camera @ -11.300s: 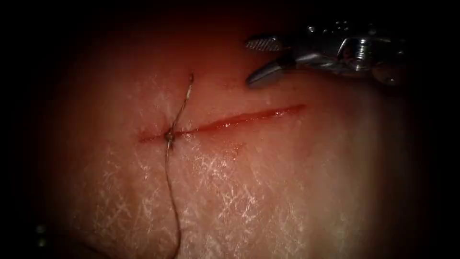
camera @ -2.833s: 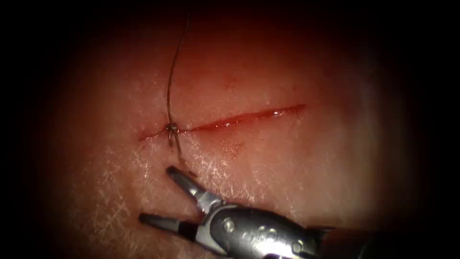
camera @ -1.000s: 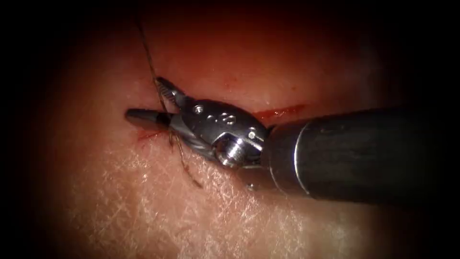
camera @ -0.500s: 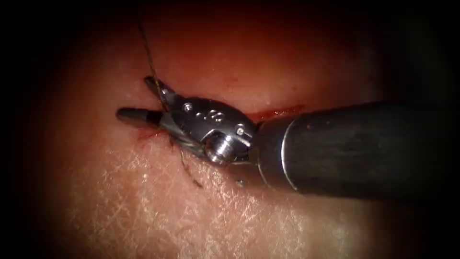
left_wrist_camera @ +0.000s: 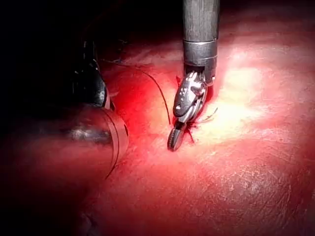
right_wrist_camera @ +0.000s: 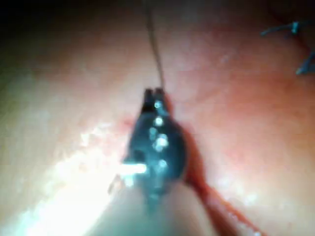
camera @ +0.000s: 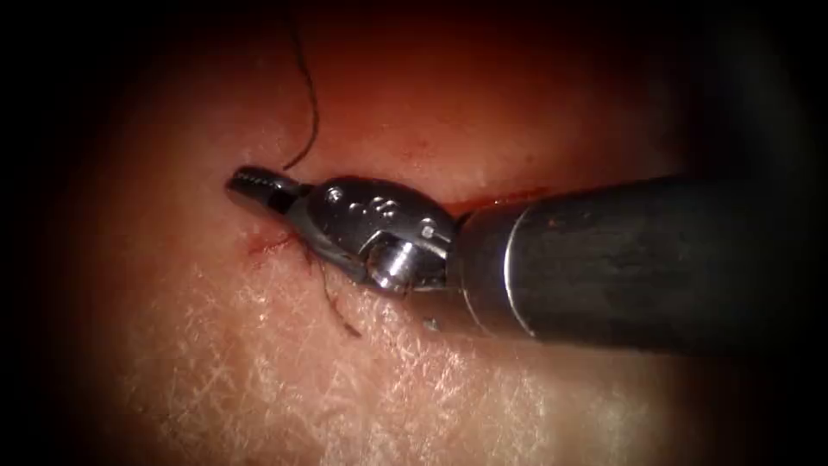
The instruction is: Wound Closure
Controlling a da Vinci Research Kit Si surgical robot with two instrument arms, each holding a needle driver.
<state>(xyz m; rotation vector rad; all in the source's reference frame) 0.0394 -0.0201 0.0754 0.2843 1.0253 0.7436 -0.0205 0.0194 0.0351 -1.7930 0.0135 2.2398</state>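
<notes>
Both right fingers (camera: 259, 185) closed beside thread (camera: 310, 112).

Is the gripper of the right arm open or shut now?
Shut. In the endoscope view the right gripper shows its jaws together at the left end of the cut, beside the thread.

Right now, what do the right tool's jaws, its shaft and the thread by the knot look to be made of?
The right tool shows shut jaws at the cut's left end: bright polished metal, judging by glints and a ridged tip. Its shaft looks dark and matte, with a metal collar; possibly composite or coated. The thread is thin, dark and curls freely, likely a fine suture strand; whether braided is unclear. The tissue looks pale, moist.
</notes>
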